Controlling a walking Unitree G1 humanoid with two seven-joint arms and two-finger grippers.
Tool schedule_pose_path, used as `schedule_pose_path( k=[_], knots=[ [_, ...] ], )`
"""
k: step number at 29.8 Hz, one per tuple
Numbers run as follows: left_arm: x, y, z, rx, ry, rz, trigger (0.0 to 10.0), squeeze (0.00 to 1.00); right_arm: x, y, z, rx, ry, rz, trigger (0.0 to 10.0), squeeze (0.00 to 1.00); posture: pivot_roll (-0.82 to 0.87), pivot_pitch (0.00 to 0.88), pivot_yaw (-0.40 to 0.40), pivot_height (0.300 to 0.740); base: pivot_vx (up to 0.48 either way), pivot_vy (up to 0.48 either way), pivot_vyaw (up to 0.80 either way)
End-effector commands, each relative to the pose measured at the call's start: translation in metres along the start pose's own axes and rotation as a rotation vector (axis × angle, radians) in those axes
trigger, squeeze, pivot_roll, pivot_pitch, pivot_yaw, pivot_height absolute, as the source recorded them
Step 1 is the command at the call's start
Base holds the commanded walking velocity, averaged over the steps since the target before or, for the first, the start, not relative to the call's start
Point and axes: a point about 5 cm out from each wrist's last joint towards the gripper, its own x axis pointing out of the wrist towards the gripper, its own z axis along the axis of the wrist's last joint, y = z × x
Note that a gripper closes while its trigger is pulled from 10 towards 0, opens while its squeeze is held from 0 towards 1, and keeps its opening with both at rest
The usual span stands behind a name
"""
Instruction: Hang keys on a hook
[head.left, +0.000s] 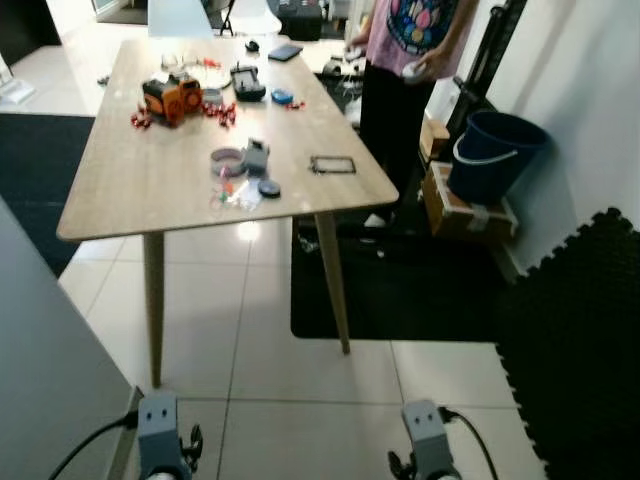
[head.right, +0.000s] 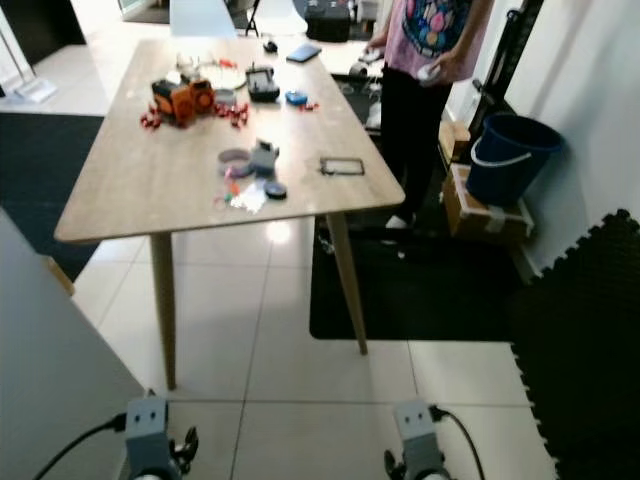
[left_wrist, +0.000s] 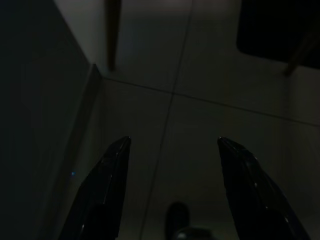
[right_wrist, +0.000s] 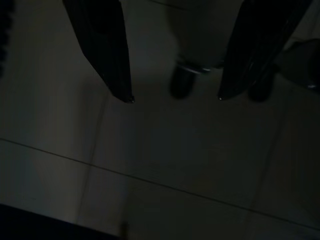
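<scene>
Keys (head.left: 232, 193) lie mid-frame on the counter (head.left: 150, 185), near its front edge. Both arms hang low at the frame's bottom, left tool (left_wrist: 172, 145) and right tool (right_wrist: 175, 97) spread, empty, above floor tiles (head.left: 270, 360).

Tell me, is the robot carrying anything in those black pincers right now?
No. The left gripper and the right gripper both hang open above the tiled floor, with nothing between their fingers.

No readable text, label, brand or number anywhere. Print on person's pink shirt (head.left: 418, 22) too blurred to read; items on counter (head.left: 150, 190) too small.
</scene>
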Motion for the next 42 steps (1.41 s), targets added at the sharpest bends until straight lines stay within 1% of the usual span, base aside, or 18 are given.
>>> schedule_pose_path(
  k=[1, 25, 34, 37, 42],
  knots=[
    [-0.002, 0.003, -0.002, 0.005, 0.002, 0.003, 10.0, 0.00, -0.002, -0.006, -0.004, 0.004, 0.013, -0.018, 10.0, 0.00, 0.06, 0.082, -0.018, 0.740, 0.000, 0.000, 0.00],
    [-0.002, 0.001, -0.002, 0.002, -0.009, 0.000, 10.0, 0.00, -0.002, -0.006, -0.005, 0.002, 0.015, -0.018, 10.0, 0.00, 0.06, 0.087, -0.021, 0.740, 0.000, 0.000, 0.00],
    [-0.002, 0.000, -0.002, 0.016, -0.009, -0.012, 10.0, 0.00, -0.003, -0.007, -0.005, 0.004, 0.017, -0.020, 10.0, 0.00, 0.06, 0.087, -0.020, 0.740, 0.000, 0.000, 0.00],
    [-0.002, -0.001, -0.001, 0.019, -0.013, -0.019, 10.0, 0.00, -0.003, -0.007, -0.005, 0.004, 0.017, -0.021, 10.0, 0.00, 0.05, 0.085, -0.022, 0.740, 0.000, 0.000, 0.00],
    [-0.001, -0.009, 0.001, 0.036, -0.031, -0.067, 10.0, 0.00, -0.003, -0.009, -0.004, 0.010, 0.013, -0.030, 10.0, 0.00, 0.05, 0.084, -0.015, 0.740, 0.000, 0.000, 0.00]
  ],
)
